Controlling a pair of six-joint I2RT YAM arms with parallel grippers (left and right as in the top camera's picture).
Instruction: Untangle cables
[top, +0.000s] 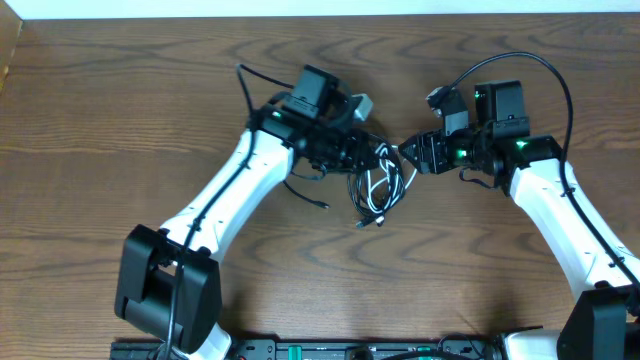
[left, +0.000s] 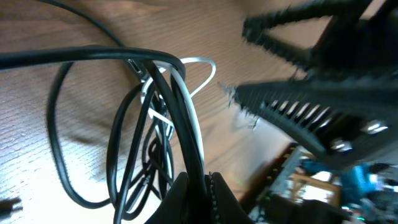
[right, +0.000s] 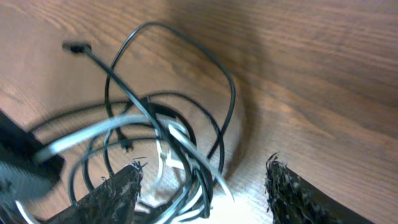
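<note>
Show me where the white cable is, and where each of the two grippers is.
white cable (right: 93, 132), right wrist view, on its pale, blurred stretch.
left gripper (left: 206, 179), left wrist view, where its shut fingertips meet on the cables (left: 186, 118).
right gripper (right: 204, 167), right wrist view, midway between its open fingertips.

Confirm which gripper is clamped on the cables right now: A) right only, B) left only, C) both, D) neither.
B: in the left wrist view the left gripper is pinched shut on the cables, while the right gripper has its fingers spread wide, gripping nothing.
</note>
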